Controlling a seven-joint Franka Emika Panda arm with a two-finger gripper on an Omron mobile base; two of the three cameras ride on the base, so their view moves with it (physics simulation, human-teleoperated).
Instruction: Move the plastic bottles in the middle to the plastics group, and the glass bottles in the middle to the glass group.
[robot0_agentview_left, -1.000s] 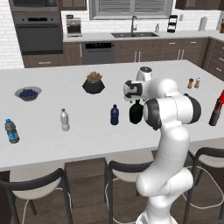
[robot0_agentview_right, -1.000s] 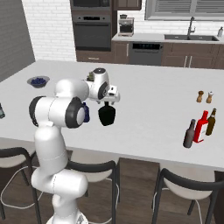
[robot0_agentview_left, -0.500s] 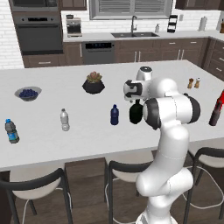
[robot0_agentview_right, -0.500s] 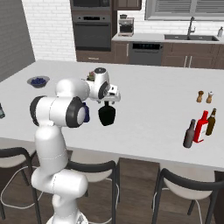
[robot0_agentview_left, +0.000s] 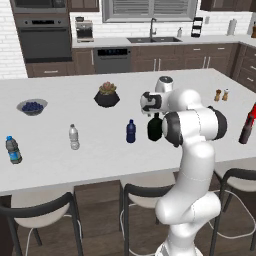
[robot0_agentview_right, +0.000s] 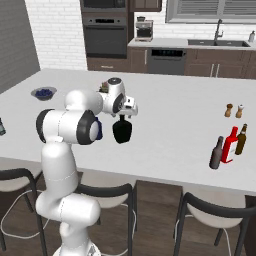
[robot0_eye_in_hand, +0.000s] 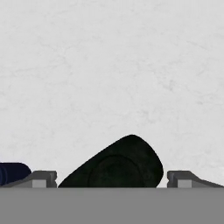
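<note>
Over the squat black bottle (robot0_eye_in_hand: 114, 166), jaws point down, spread wide.

A home kitchen is showing here: a wall oven (robot0_agentview_left: 44, 42) and sink (robot0_agentview_left: 152, 39) are lining the back, while stools (robot0_agentview_right: 112, 200) are standing under a white island worktop (robot0_agentview_left: 60, 110).

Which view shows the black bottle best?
The right base view: the black bottle stands unobstructed below the gripper. In the left base view the arm covers part of it; the hand view crops it between the fingertips.
</note>
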